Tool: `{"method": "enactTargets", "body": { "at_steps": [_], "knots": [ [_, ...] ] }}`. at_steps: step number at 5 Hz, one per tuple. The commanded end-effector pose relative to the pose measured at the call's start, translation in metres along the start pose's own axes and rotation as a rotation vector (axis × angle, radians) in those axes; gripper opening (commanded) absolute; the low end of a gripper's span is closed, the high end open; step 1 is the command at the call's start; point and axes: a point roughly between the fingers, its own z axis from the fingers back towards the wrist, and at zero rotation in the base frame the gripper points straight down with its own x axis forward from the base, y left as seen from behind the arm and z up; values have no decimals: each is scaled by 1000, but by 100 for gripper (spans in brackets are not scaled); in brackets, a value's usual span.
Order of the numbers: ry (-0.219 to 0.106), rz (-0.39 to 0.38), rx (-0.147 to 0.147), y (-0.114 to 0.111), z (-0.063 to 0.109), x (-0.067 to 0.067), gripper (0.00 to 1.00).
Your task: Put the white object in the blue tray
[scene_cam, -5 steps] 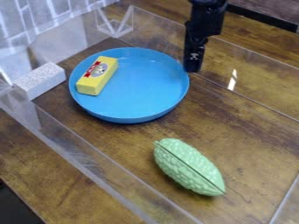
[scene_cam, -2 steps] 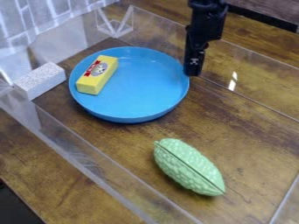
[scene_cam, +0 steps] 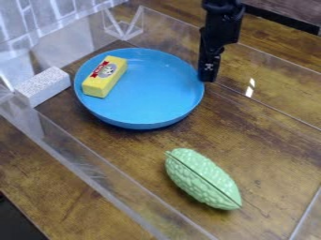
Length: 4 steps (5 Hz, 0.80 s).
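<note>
— Anything legible on my feed? I'm checking for print.

— Very little. The yellow bar [scene_cam: 104,79], lying in the blue tray [scene_cam: 163,112] at about ten o'clock from the tray's centre, carries a red-and-white label, but I can't make out a single letter on it; it's too small and soft.

— And the arm?

— On the gripper [scene_cam: 208,69], at roughly two o'clock from the tray's centre, I see a small pale mark on the dark finger, something like a cross or an X. I can't tell whether it's a letter or only a screw head.

— Anything else?

— No other text, number or sign that I can read.
</note>
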Motion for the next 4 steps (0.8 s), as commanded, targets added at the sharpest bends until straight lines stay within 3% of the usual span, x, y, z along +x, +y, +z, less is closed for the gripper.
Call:
{"method": "enactTargets", "body": {
  "at_steps": [1, 3, 4],
  "knots": [
    [-35, -57, 42, -5, -3, 22, 100],
    [-40, -77, 38, -12, -20, 28, 100],
    [-41, -51, 42, -12, -14, 23, 100]
  ]
}}
